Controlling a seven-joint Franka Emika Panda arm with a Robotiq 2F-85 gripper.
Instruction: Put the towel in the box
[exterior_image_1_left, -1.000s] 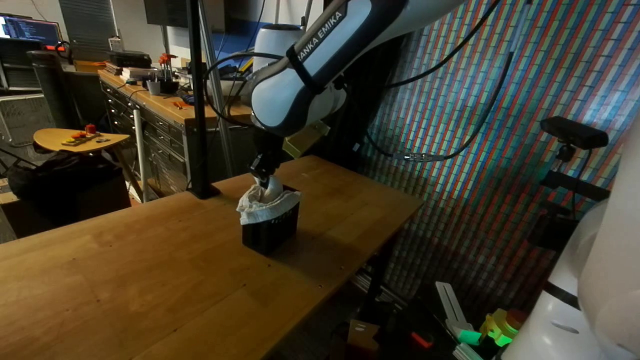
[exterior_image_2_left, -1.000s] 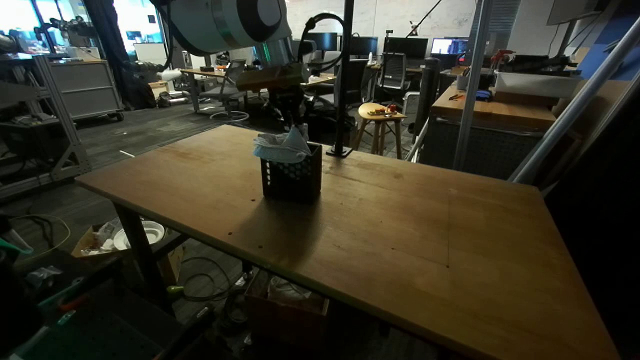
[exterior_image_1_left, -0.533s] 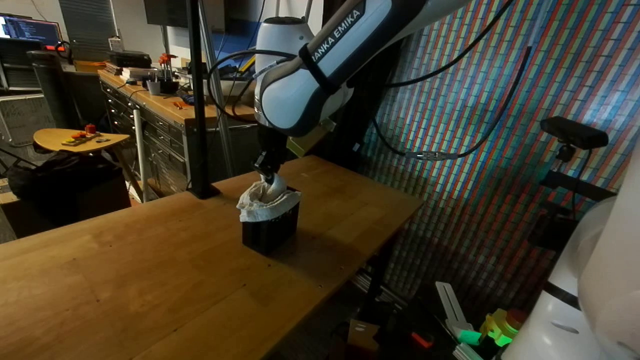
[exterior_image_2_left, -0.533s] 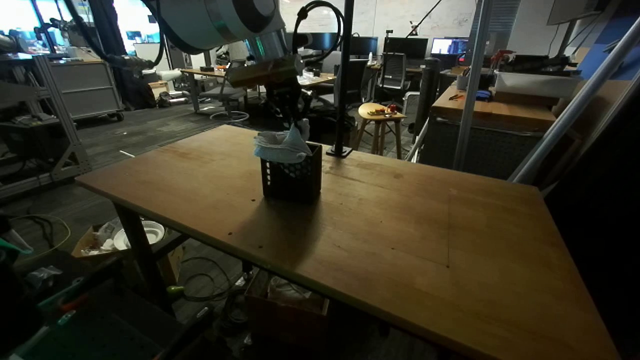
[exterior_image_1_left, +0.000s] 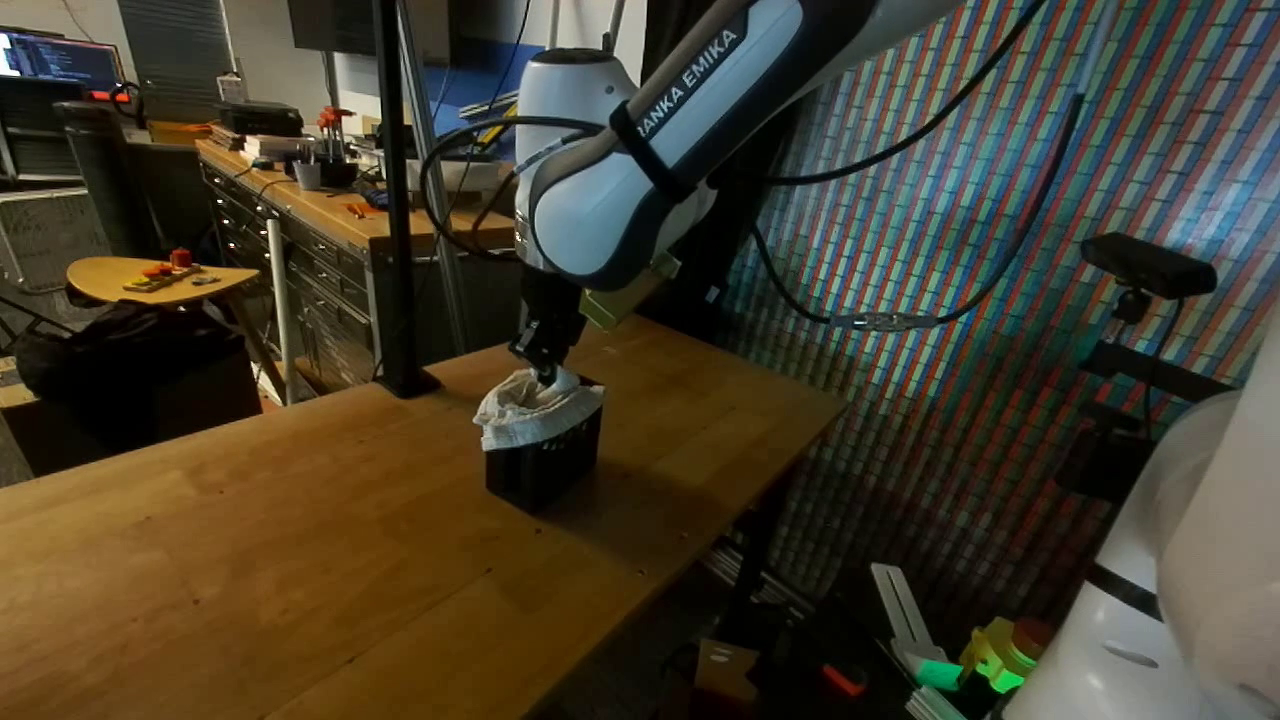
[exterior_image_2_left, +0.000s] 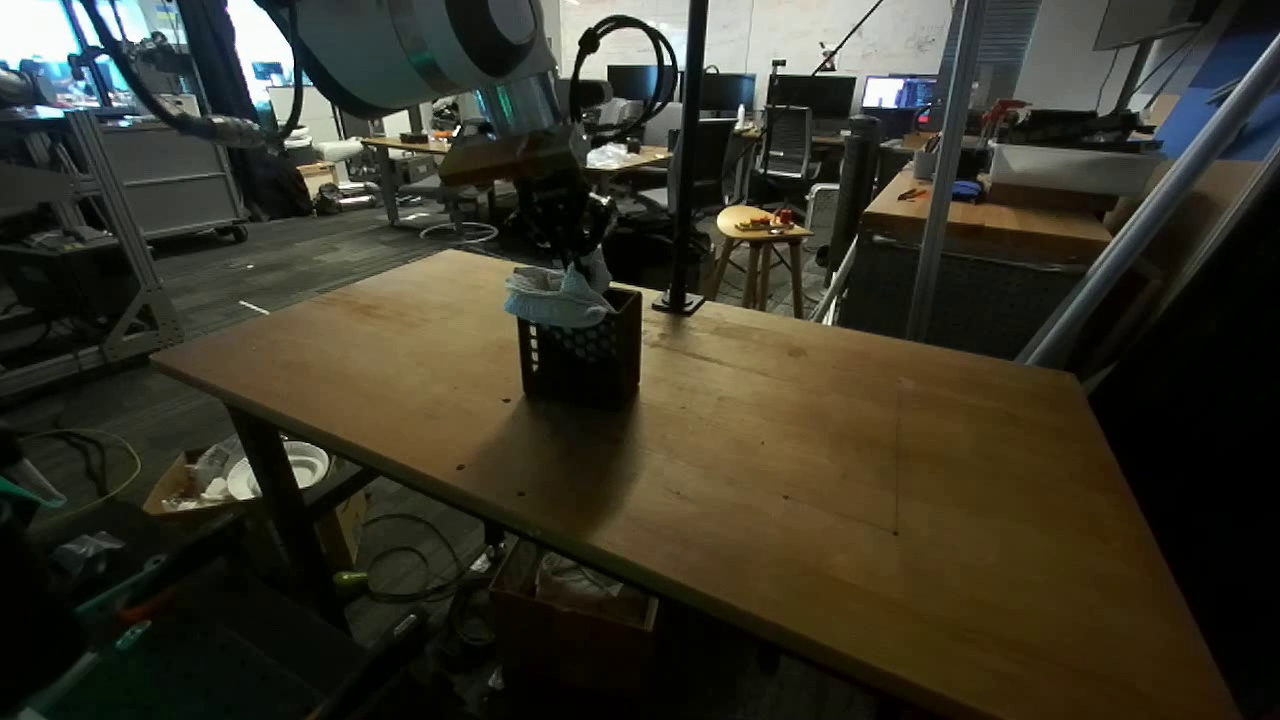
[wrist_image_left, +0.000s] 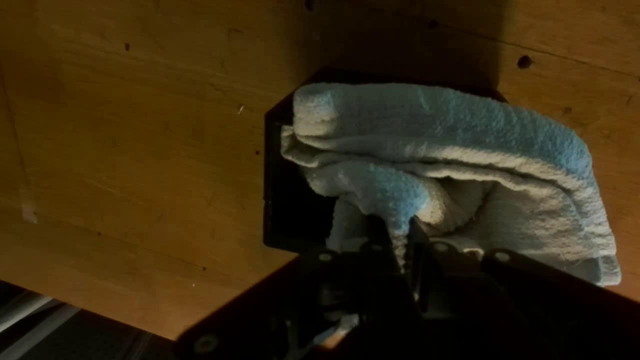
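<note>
The pale towel (exterior_image_1_left: 535, 420) lies bunched in the top of a black box (exterior_image_1_left: 540, 475) with perforated sides. It hangs over the box's rim in both exterior views; the towel (exterior_image_2_left: 558, 300) and box (exterior_image_2_left: 585, 375) are upright on the table. My gripper (exterior_image_1_left: 546, 374) points down at the box mouth, also in an exterior view (exterior_image_2_left: 582, 262). In the wrist view the fingers (wrist_image_left: 397, 232) are shut on a fold of the towel (wrist_image_left: 450, 115). The box (wrist_image_left: 266, 185) shows a dark inner corner there; the towel hides the rest of its inside.
The box stands on a wooden table (exterior_image_1_left: 330, 560). A black post (exterior_image_1_left: 395, 250) rises from the table's edge near the arm, and it shows in both exterior views (exterior_image_2_left: 690, 200). A dark camera (exterior_image_1_left: 1148, 265) on a mount stands at the side.
My gripper has moved a little sideways over the box, with the fold of towel still held. The arm has shifted right in one exterior view and left in another. The box has moved very slightly.
</note>
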